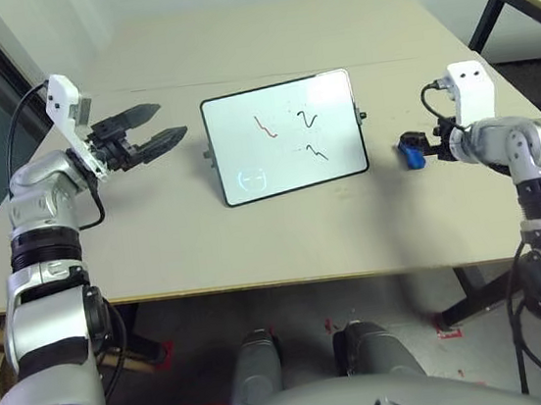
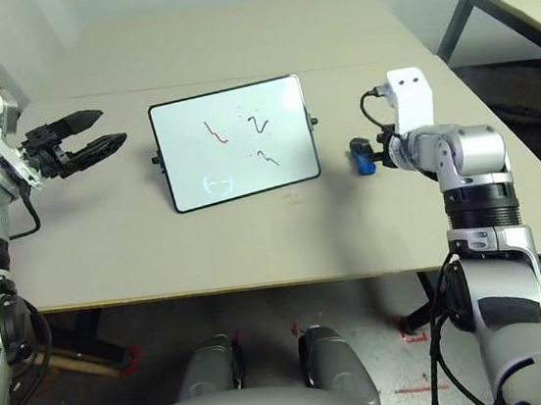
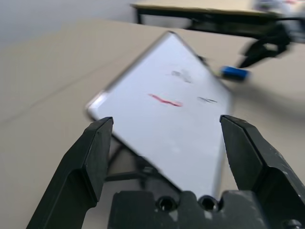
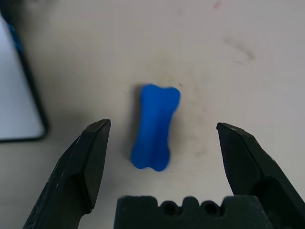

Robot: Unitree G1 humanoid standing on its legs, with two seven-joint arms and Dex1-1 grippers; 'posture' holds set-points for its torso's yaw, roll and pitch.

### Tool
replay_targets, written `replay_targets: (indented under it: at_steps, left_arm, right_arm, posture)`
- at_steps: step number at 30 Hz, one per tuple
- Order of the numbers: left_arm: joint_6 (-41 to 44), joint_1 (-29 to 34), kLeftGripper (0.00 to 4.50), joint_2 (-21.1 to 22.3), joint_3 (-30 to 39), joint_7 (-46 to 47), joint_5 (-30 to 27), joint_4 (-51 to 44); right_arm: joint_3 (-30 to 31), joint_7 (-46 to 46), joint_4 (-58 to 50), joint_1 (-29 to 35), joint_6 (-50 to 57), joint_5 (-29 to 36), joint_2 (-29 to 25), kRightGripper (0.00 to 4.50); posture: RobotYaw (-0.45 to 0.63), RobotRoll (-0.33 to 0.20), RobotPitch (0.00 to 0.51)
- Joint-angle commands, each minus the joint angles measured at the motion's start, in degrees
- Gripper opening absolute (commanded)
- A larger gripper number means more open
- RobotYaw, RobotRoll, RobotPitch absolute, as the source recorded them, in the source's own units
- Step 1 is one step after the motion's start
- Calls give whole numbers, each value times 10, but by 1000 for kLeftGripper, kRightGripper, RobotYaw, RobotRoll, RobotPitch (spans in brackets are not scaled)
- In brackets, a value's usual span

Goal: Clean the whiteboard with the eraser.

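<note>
black right gripper (image 4: 163, 125), fingers spread wide, above the blue eraser (image 4: 155, 128), pointing down at it

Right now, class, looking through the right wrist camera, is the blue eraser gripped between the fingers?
No, the eraser lies on the table with bare space between it and each spread finger.

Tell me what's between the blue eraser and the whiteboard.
Only bare tabletop lies between the eraser and the whiteboard; the right wrist view shows that stretch.
</note>
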Motion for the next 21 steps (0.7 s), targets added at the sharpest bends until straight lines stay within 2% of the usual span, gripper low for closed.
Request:
replay_targets:
  at_steps: [1, 6, 13, 16, 19, 21]
  left_arm:
    - [24, 4, 4500, 11, -20, -32, 0, -26]
    - [34, 11, 4500, 15, -19, -36, -2, -40]
    - [85, 53, 4500, 37, -18, -55, -18, -88]
    - [87, 59, 4500, 41, -16, -56, -19, -93]
    - [87, 61, 4500, 42, -12, -52, -20, -95]
    - [86, 64, 4500, 42, -11, -49, -22, -96]
  right_arm:
    - [21, 15, 58, -19, -17, -18, 1, 4454]
    - [17, 22, 130, -45, -51, -28, 16, 4454]
    - [15, 28, 196, -64, -87, -36, 33, 4454]
    - [17, 32, 213, -70, -99, -41, 37, 3875]
    - [20, 38, 215, -72, -112, -46, 41, 2781]
    - [50, 60, 189, -63, -139, -66, 32, 2033]
  posture:
    - [228, 0, 0]
    - [240, 0, 0]
    - [265, 0, 0]
    - [271, 0, 0]
    - [276, 0, 0]
    - [275, 0, 0]
